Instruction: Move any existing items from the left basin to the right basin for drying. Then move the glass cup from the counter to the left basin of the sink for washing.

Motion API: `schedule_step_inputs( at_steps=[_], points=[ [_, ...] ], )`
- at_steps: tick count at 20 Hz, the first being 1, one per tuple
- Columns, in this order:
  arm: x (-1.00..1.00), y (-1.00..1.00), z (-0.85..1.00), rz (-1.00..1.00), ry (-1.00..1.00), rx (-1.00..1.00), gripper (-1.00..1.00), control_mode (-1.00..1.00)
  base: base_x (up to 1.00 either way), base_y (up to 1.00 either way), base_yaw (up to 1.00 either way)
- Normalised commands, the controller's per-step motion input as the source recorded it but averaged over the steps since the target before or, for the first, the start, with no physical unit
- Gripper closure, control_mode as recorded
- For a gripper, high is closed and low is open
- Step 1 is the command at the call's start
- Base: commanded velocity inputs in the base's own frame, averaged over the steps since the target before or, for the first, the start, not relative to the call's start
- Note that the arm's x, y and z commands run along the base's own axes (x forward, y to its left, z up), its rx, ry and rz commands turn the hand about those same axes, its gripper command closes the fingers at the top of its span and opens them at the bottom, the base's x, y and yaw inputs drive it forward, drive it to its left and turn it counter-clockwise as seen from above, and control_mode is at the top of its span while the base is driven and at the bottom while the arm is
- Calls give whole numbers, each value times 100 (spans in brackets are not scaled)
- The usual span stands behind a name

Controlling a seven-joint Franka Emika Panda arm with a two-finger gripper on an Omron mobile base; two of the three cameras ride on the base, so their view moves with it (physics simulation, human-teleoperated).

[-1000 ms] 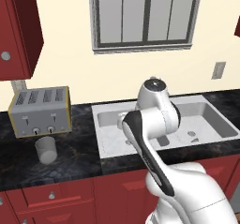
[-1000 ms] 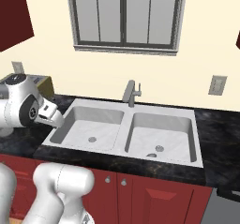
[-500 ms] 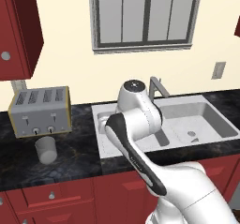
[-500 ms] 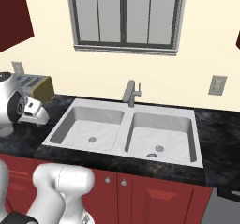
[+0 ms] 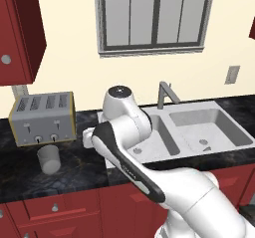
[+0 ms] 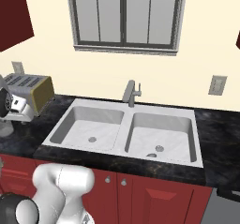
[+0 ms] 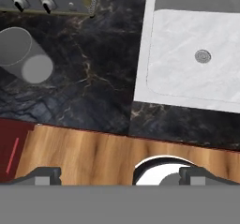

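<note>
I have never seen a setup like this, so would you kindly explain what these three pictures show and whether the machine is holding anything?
This is a rendered kitchen with a white robot arm on a driving base. Two pictures come from cameras on that base, behind the arm to its left and right. The third looks along the gripper; its finger tips stand wide apart with nothing between them. On the black counter stand a toaster and the glass cup. The left basin lies bare; a tiny grey object lies in the right basin.
</note>
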Motion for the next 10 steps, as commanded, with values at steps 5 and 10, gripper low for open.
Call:
schedule_step_inputs(
  at_steps=[5,10],
  points=[
    [0,65,0,9,5,0,-100,-100,0,0,0],
    [10,57,0,6,4,0,-100,-100,0,0,0]
  ],
)
